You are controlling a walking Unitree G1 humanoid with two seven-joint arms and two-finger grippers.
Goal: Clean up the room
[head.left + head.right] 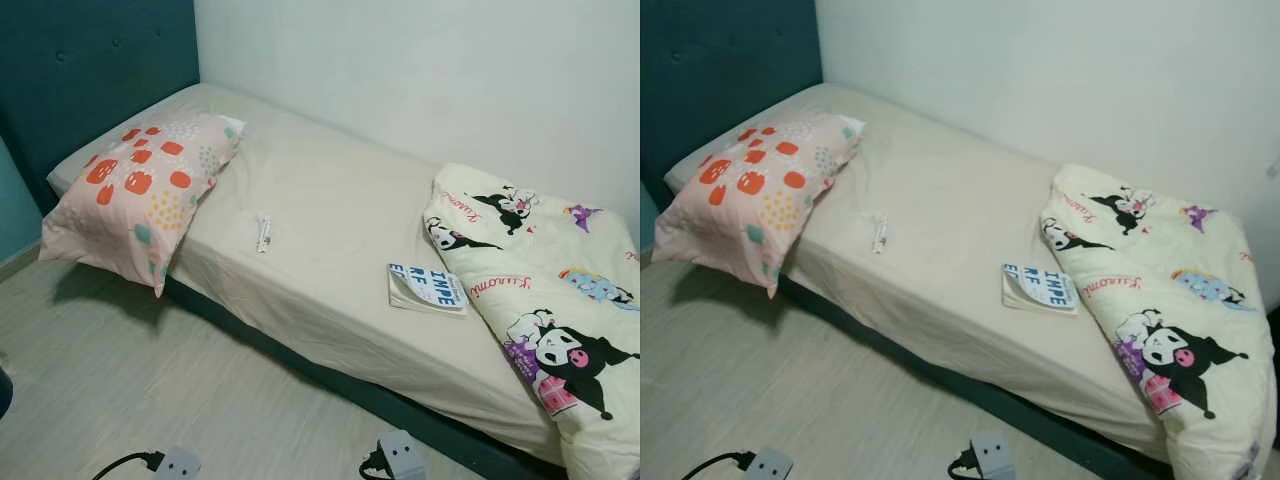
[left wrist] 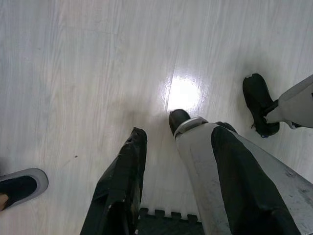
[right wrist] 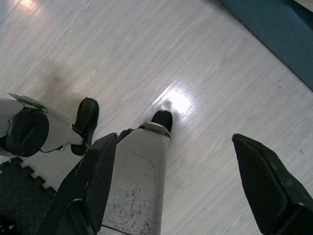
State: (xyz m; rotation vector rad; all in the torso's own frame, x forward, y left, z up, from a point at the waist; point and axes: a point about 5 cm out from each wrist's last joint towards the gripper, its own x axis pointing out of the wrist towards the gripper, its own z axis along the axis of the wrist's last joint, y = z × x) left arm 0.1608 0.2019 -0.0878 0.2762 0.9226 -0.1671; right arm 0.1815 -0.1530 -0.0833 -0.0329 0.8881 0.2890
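Single bed (image 1: 330,230) with a cream fitted sheet and teal headboard, set against a white wall; four loose things lie on it, listed from largest to smallest. Quilt (image 1: 545,300), cream with cartoon characters and pink script too small to read, bunched at the foot end and spilling over the edge: likely soft, bulky and light, best gathered by a fold at its rim. Pillow (image 1: 140,195), pink with red fruit shapes, at the head end, overhanging the floor side: probably soft and yielding, so a corner seam offers the surest hold. Book (image 1: 428,288), near the floor side edge, touching the quilt's rim; its cover reads "IMPE", "RF" and "EC" in part. Thin and floppy by the look, it should lift by the free edge. Small white wrapper or tube (image 1: 263,232), mid-mattress, print unreadable; presumably very light. Left gripper (image 2: 156,127) and right gripper (image 3: 188,161) hang over the pale wood floor, jaws spread, holding nothing.
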